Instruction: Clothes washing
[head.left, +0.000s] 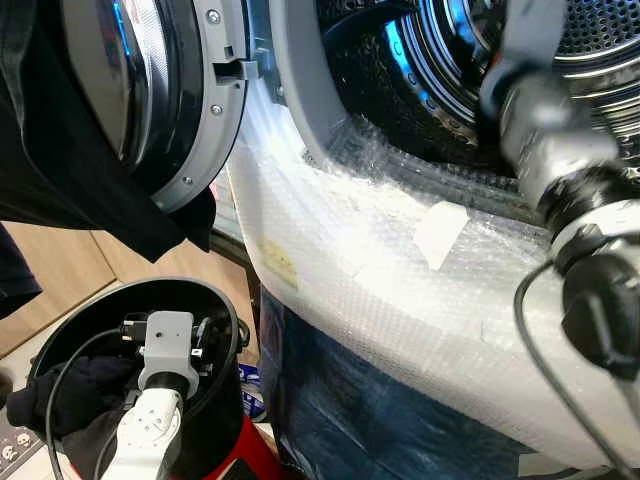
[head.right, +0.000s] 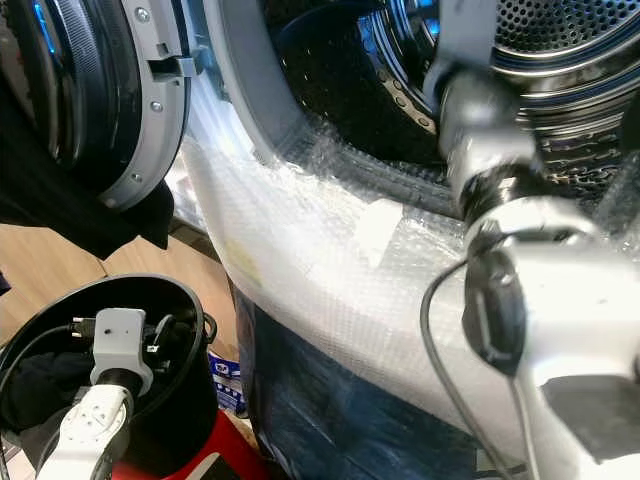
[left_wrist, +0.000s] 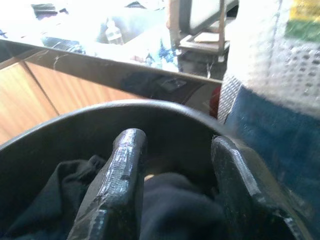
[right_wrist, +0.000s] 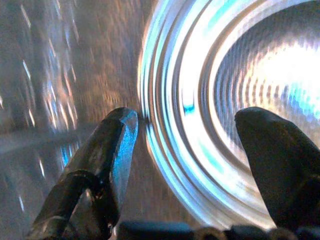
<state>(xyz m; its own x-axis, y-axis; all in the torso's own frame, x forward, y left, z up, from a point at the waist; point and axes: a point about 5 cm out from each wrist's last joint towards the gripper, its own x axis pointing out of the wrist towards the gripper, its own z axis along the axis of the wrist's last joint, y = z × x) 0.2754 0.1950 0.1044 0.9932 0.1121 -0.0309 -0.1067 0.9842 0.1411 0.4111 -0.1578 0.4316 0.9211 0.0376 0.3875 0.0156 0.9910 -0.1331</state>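
Black clothes (head.left: 70, 395) lie heaped in a round black bin (head.left: 225, 310) on the floor, just beside the washer (head.left: 400, 330), low on the robot's left. Washer front wrapped in bubble wrap (head.left: 340, 250) above, dark blue below. Door (head.left: 150, 90) swung open to the left, a dark garment (head.left: 90, 190) draped over it. Steel drum (head.right: 560, 40) open, perforated wall bright; no clothes to be seen inside from here.

Left tool (left_wrist: 175, 175) down inside the bin, fingers (left_wrist: 117, 170) spread wide and straddling a dark fold of cloth, not closed on it. Nothing held yet.

Right tool (right_wrist: 187, 150) reaches into the drum mouth, fingers (right_wrist: 107, 150) wide apart with only the shiny drum wall between them; holds nothing. Right arm (head.right: 500, 180) crosses the door opening.

Handling, as judged: cloth looks soft, limp and light, not fragile; it will drape and trail, and could snag on the bin rim or the door seal. Best hold is a bunched ridge near the top of the heap, pinched deep between the fingers, not a loose edge that might slip out. One pinch may drag a second piece along with it.
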